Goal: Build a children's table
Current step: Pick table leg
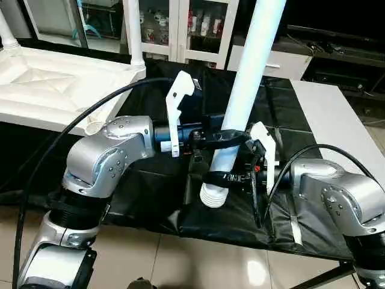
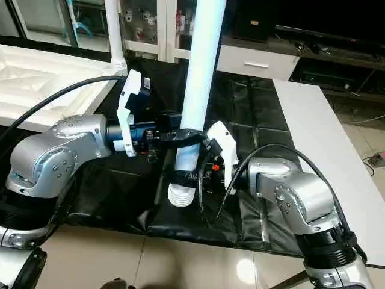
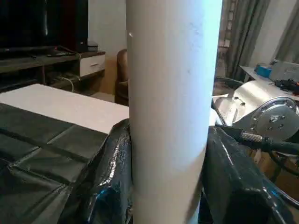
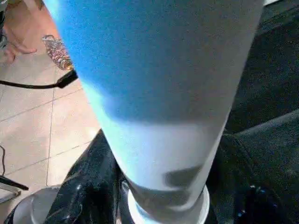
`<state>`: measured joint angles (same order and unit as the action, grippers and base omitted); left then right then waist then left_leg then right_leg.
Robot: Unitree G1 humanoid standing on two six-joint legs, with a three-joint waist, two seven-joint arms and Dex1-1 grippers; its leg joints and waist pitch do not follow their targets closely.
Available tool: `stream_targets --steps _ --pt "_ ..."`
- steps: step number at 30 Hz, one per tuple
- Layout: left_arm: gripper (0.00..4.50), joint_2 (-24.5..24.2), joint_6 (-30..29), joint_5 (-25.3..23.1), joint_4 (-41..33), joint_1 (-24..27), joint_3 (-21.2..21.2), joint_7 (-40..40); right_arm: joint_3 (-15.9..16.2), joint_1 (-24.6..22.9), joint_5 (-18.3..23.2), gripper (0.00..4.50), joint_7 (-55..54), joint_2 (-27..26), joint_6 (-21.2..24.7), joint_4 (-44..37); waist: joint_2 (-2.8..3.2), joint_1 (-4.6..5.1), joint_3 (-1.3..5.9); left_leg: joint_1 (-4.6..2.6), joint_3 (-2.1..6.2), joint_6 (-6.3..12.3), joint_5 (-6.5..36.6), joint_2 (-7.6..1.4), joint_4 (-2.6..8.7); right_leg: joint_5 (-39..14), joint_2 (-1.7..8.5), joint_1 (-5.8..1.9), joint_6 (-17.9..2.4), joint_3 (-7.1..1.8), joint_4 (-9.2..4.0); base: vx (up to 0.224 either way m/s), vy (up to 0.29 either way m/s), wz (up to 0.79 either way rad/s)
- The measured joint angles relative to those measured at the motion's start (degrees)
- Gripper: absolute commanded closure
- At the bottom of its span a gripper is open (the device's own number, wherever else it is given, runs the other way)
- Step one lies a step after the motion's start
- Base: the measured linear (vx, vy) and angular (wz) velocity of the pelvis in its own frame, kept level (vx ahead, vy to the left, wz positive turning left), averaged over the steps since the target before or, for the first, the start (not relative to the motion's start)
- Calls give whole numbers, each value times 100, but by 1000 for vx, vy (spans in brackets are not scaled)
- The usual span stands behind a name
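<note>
A long white tube leg (image 1: 243, 96) stands nearly upright over the black-covered table, its threaded end (image 1: 214, 195) pointing down just above the cover. My left gripper (image 1: 225, 137) is shut around the leg's lower part. Just below it my right gripper (image 1: 231, 177) is shut on the same leg near the thread. The leg (image 3: 170, 112) fills both wrist views. The white tabletop (image 1: 48, 84) lies ribbed side up at the far left, with two legs (image 1: 133, 33) standing in its corner sockets.
A black cover (image 1: 283, 120) drapes the work table. A flat white board (image 1: 337, 126) lies along the right side. Cabinets with glass doors (image 1: 198, 24) stand behind. Black cables (image 1: 72, 126) loop over my left arm and beside my right wrist.
</note>
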<state>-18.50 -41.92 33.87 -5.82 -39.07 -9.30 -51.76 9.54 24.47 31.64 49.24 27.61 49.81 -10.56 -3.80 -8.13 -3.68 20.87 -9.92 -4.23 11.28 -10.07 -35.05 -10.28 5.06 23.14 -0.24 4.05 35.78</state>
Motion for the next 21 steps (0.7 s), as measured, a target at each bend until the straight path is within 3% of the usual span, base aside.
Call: stream_targets --steps 3,5,11,14,17,21 --pt "198 -3 -48 -10 -2 0 1 46 16 0 -5 251 0 -6 -24 34 0 0 0 0 0 0 0 0 0 0 0 0 0 0 0 0 0 0" --pt "195 -5 -154 -9 -11 0 22 106 24 -1 -40 252 -18 -50 -52 77 0 0 0 0 0 0 0 0 0 0 0 0 0 0 2 0 0 0" --pt "123 -13 -316 27 -124 51 104 217 11 9 -74 257 -101 -143 -135 170 -4 -5 1 1 0 0 0 0 -1 0 1 0 0 0 3 0 0 0" --pt "109 -25 -316 61 -177 82 190 267 -22 9 -74 258 -171 -168 -144 184 -5 -7 1 2 0 0 0 0 -1 0 0 1 0 0 3 0 0 0" --pt "75 -44 -203 145 -206 104 517 427 -250 25 -92 259 -334 -158 -179 389 -13 -10 4 4 0 0 -1 0 -1 0 1 1 0 0 3 0 0 0" --pt "71 -84 -169 155 -367 268 1152 958 -607 104 -369 260 -865 -202 -440 807 -14 3 6 8 0 -3 -3 0 -1 0 1 1 -1 -1 6 0 0 0"
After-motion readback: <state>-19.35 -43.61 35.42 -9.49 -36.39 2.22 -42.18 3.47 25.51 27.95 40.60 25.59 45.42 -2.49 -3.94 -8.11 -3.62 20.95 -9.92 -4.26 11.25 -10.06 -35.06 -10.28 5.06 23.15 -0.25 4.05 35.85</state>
